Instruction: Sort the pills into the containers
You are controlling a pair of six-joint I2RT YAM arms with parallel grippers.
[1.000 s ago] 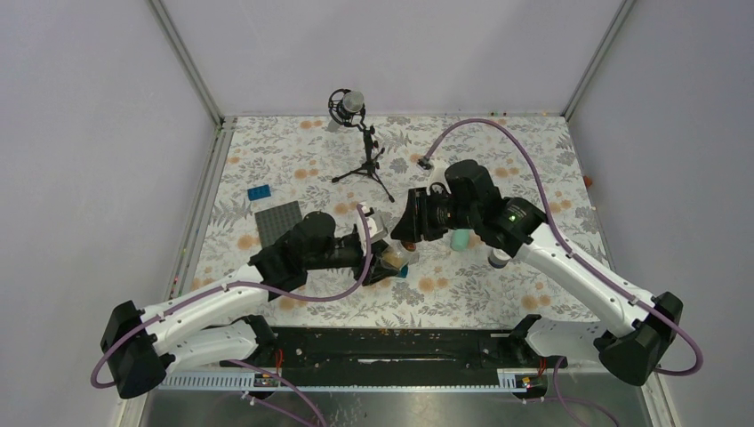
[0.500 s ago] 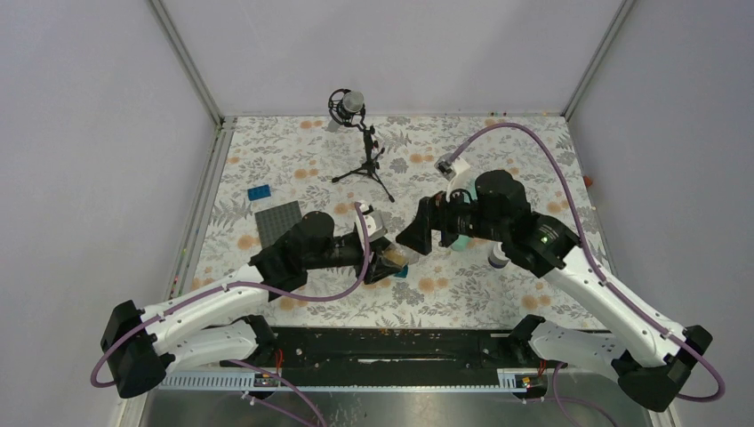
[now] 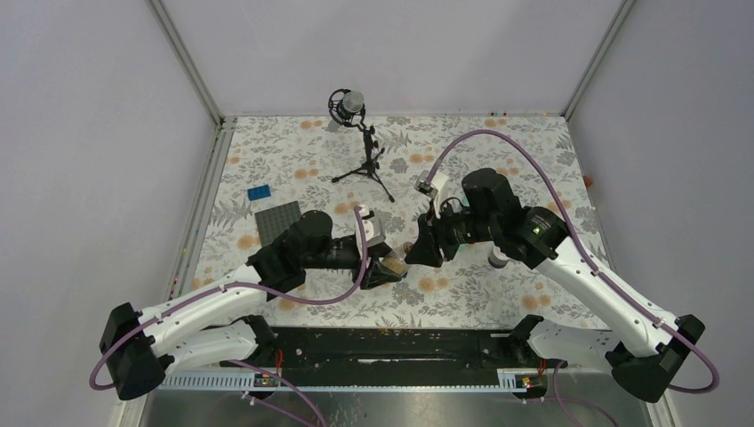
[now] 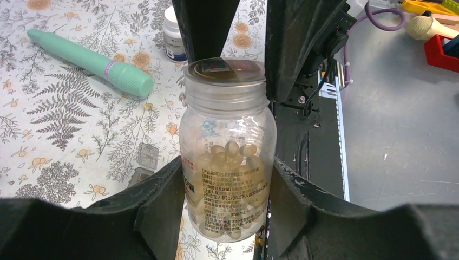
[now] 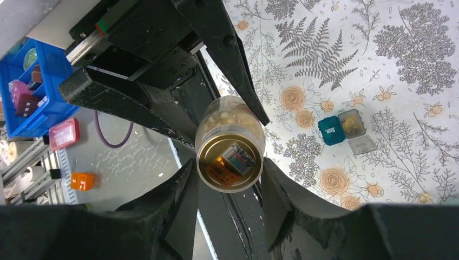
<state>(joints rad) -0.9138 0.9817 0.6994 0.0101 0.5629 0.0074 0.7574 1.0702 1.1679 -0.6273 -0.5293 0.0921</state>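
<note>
Bracing the clear glass jar of amber pills, left claw clamps its body; right claw pinches the cap, probably to unscrew.

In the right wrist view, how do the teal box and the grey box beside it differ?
The teal box has its lid shut; the grey box stands open. The teal box hides its contents; the grey box shows amber pills inside. Both are small cubes, side by side on the tablecloth.

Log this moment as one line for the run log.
left fingers: clamped on pill jar body | right fingers: closed on lid | pills: in jar | stage: lid on
</note>
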